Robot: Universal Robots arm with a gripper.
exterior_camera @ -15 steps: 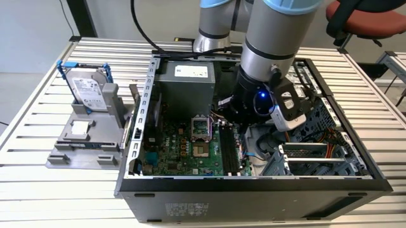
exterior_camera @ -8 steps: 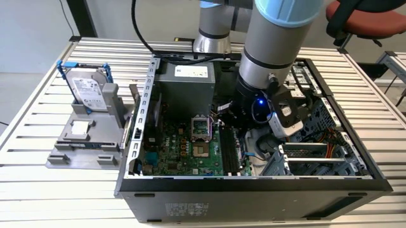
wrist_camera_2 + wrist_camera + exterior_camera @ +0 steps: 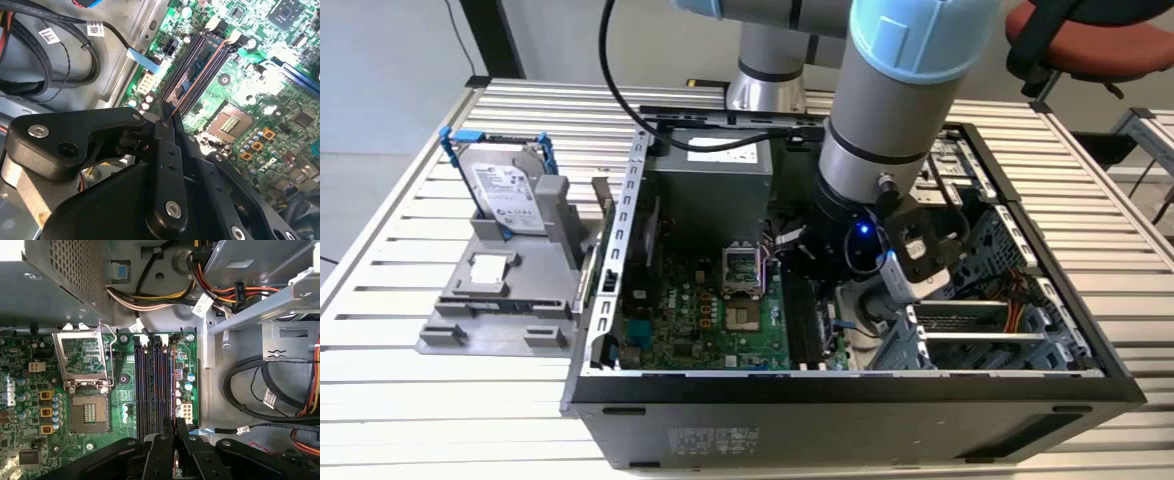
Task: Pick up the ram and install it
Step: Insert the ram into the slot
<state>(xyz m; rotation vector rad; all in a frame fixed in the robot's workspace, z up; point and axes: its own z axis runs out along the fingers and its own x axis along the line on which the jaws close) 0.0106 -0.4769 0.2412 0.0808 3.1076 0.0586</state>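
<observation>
Motherboard (image 3: pixel 20 405) beneath; hand (image 3: pixel 166 114) grips ram (image 3: pixel 198 79) lengthwise along slots (image 3: pixel 142 390).

I see my tool (image 3: pixel 165 114) pinched on the ram (image 3: pixel 200 74), which runs edge-on from the fingertips along the black slots (image 3: pixel 192 52) on the green board (image 3: pixel 285 75). Black cables (image 3: pixel 60 70) lie beside the board on grey metal.

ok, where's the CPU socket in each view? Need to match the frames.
Exterior view: CPU socket sits mid-motherboard, toward the exterior view's left of the arm.
Second wrist view: socket lies on the green board, next to the slot bank.
First wrist view: socket lies beside its opened metal frame, across the slots from the cable bundle.
Shared landmark: the black RAM slots run alongside the socket in all three.
</observation>
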